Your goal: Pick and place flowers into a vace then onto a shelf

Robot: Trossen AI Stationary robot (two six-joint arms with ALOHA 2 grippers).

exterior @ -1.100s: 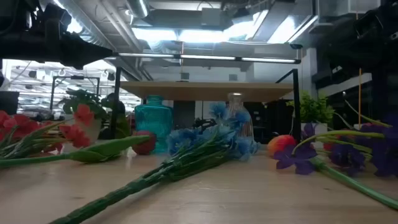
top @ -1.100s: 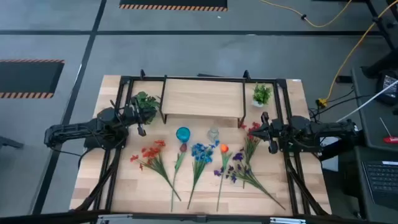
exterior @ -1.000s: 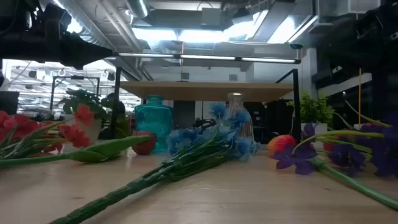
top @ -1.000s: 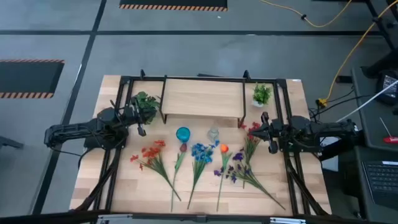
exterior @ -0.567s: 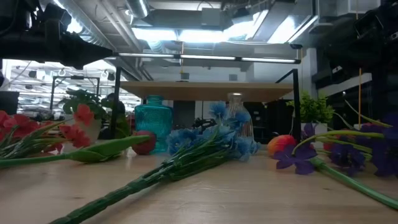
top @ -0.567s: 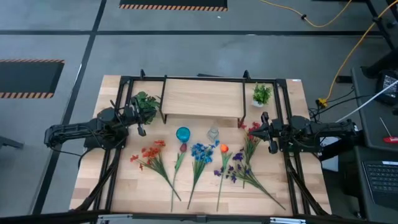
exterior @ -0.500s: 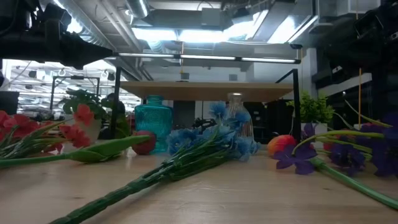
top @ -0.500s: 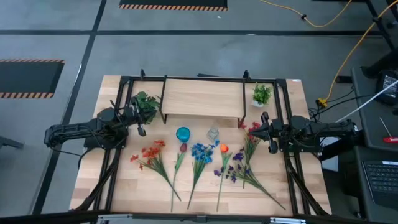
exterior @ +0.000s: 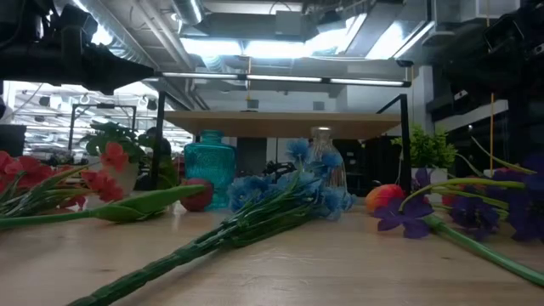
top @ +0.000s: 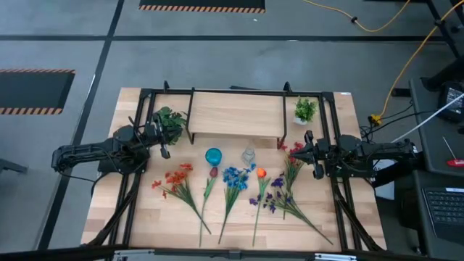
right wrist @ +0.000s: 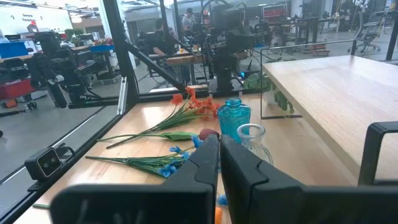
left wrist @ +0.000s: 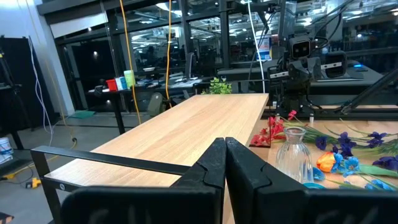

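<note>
While both dark arms wait at the table's sides, the left gripper (top: 165, 142) sits beside the low light wooden shelf on thin black legs (top: 235, 114), near a leafy green potted plant (top: 170, 120), with its jaws clenched on nothing. Across the light wooden tabletop (top: 145, 217), the right gripper (top: 307, 148) rests at the shelf's other end, its jaws likewise pressed together and holding nothing; a second small potted plant (top: 305, 109) stands just beyond it.

Between the two grippers, in front of the shelf, stand a round teal glass vase (top: 213, 156) and a smaller clear glass vase (top: 249, 156), near each other but apart. None of the flowers is in a vase; all lie flat on the tabletop with their long green stems fanning toward the near edge. From the left arm's side they run: a spray with red-orange blooms (top: 176, 176), a single dark red bud on a stem (top: 213, 172), a blue-bloomed spray (top: 233, 177), an orange bud (top: 261, 173), a purple-bloomed spray (top: 272, 196), and a red-bloomed spray (top: 293, 154) whose head lies just beside the right gripper.

From table height, the blue spray (exterior: 280, 197) lies in front of both vases.
</note>
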